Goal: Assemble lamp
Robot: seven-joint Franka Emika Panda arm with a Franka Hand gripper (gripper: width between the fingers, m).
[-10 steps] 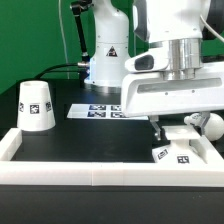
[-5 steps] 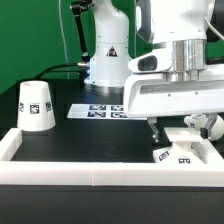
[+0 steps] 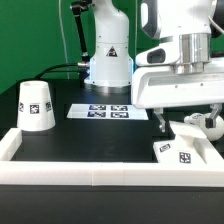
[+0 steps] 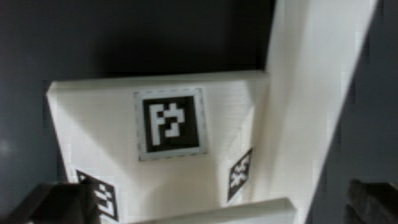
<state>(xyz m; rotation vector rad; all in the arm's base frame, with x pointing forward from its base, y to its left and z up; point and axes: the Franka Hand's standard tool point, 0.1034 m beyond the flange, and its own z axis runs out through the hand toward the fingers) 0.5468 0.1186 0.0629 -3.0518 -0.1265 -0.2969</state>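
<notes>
Exterior view: shade (image 3: 35, 105) stands at the exterior view's left, well apart from the base (image 3: 180, 152), which lies just beside the white wall (image 3: 100, 172) at the exterior view's right; gripper (image 4: 210, 200) hangs above the base, fingers spread, empty

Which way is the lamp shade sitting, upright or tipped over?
Upright: the shade stands on end on the black table, sides rising evenly, tag facing the camera.

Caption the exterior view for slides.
Open end effector hovers over the lamp base; shade stands apart at the exterior view's left.
</notes>
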